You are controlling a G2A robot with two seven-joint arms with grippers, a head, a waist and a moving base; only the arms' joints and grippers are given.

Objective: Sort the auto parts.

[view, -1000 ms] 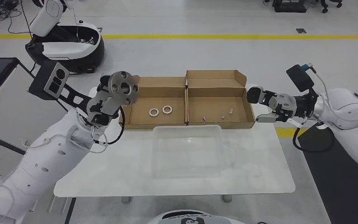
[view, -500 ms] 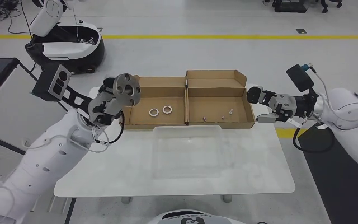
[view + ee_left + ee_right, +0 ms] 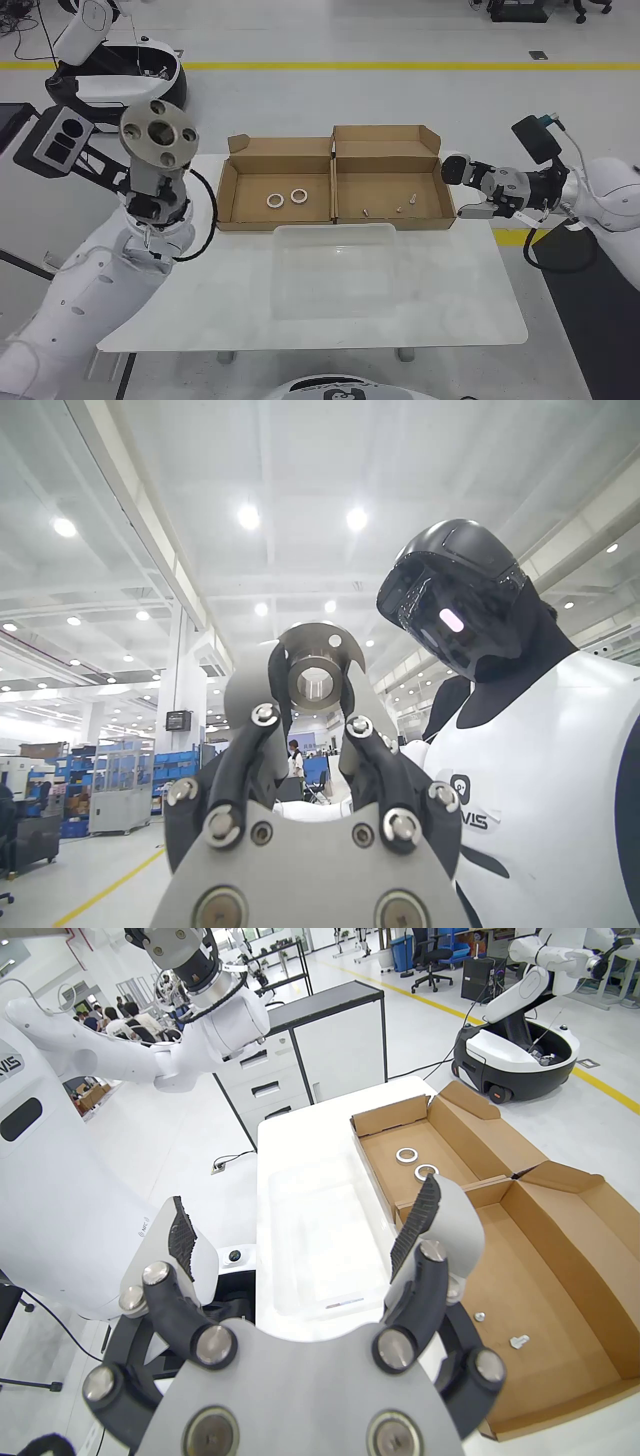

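Observation:
My left gripper (image 3: 311, 695) is shut on a round metal flange (image 3: 312, 680) with a centre bore, held high off the table's left end; from above the flange (image 3: 158, 133) faces up. Two pale rings (image 3: 273, 200) (image 3: 298, 195) lie in the left cardboard box (image 3: 250, 185). Small bolts (image 3: 366, 211) (image 3: 398, 209) lie in the right cardboard box (image 3: 385, 185). My right gripper (image 3: 470, 190) hangs open beside that box's right end, nothing between its fingers (image 3: 430, 1208).
A clear plastic bin (image 3: 338, 270) sits on the white table (image 3: 450, 300) in front of the two boxes. A wheeled robot base (image 3: 120, 85) stands on the floor behind the table's left end.
My left arm has swung the flange up and to the left, away from the left box, so its face now points upward. The right arm has stayed put.

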